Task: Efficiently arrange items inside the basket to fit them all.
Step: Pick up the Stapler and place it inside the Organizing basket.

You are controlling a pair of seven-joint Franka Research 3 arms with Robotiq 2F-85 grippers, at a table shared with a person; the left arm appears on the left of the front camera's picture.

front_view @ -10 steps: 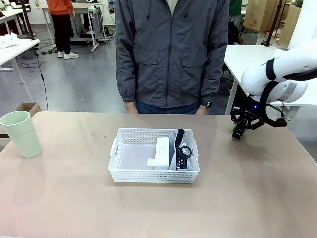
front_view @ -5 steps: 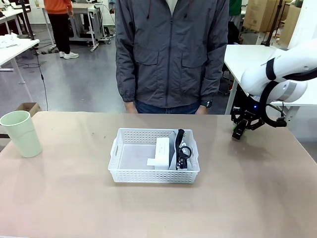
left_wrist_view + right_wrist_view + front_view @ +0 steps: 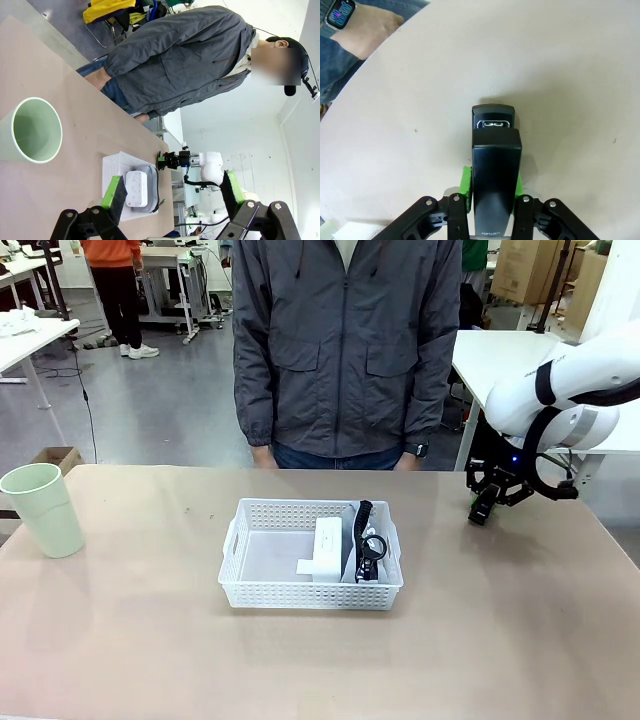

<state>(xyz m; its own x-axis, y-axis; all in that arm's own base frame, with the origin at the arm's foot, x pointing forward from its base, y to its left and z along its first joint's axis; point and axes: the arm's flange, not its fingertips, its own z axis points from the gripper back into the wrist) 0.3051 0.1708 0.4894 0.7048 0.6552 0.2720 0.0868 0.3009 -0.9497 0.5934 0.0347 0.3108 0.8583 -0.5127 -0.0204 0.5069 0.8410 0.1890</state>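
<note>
Clearly, right wrist view shows jaws clamping the black stapler (image 3: 495,165).

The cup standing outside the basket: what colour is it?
Pale green; the cup shows best in the front view.

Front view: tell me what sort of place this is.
Probably a robotics lab or workshop: a white robot arm, workbenches behind the person, and cardboard boxes stacked at the back.
</note>
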